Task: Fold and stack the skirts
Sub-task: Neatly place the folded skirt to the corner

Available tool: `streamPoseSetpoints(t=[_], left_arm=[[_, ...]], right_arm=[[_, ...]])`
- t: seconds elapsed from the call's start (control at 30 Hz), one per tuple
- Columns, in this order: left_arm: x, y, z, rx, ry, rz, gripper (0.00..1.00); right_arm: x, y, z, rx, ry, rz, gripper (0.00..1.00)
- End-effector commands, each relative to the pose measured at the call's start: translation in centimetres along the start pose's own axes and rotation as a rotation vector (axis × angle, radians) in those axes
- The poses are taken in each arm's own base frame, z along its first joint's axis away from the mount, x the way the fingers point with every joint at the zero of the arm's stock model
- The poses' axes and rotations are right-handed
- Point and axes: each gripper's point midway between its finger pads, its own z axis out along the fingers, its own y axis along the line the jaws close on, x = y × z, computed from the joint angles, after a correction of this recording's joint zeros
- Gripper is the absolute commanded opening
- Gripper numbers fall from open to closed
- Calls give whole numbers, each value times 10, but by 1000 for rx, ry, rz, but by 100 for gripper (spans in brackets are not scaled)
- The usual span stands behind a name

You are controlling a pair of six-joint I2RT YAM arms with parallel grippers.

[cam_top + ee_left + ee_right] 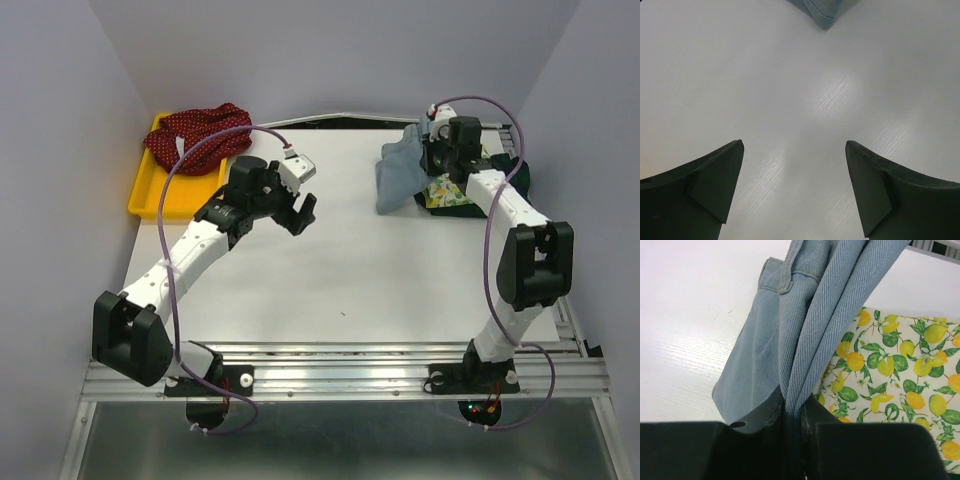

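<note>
Denim skirt [398,172] sits at far right of table [330,280], bunched up and lifted at one end by R gripper [438,158]. R wrist view: R gripper [792,405] is clenched on a gathered fold of the denim skirt [810,315]. Cloth is pinched btwn the two fingers, w/ the rest hanging away and a stitched edge visible; lower part lies on the table.

Lemon-print skirt [447,195] lies flat just beside the denim, on its right and partly under it. In the wrist view it [900,365] shows right of the pinched fold. Dark green skirt [520,172] peeks out beyond the lemon one at the table's far right edge, mostly hidden by the R arm.

Red dotted skirt [200,135] is heaped in yellow tray [143,195] at the far left corner, well apart from the others.

L gripper [303,214] hovers over mid-table, left of the denim, spread wide w/ nothing in it. L wrist view: L gripper [795,145] has its fingers apart over bare table. Only a corner of the denim skirt [822,12] shows at the top edge, not touching.
</note>
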Motion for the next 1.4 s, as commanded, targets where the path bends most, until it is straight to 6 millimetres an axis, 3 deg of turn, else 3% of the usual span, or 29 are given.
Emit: streamPoseSetpoints(t=[0.0,0.17,0.43,0.83,1.03,1.07,1.23,1.37], left_arm=[[-4,-3,1,20,-29,-5,95],[-2,-5,3,35,-25,-14,98],[0,-7,5,44,-21,-17,99],[2,-7,6,49,-11,-18,99],[2,-8,9,62,-8,-22,99],[3,-9,10,64,-5,-23,99],[7,-8,11,66,8,-25,99],[9,-9,12,68,18,-22,99]], right_arm=[[-58,-6,-12,-3,-141,-59,1],[-70,-22,-18,15,-159,-71,1],[-108,-44,-36,18,-233,-1,1],[-126,-57,-48,-22,-246,77,1],[-117,-79,-55,-10,-230,101,1],[-115,-75,-55,-30,-226,101,1],[-89,-99,-53,-17,-185,100,1],[-70,-130,-50,-16,-165,157,1]])
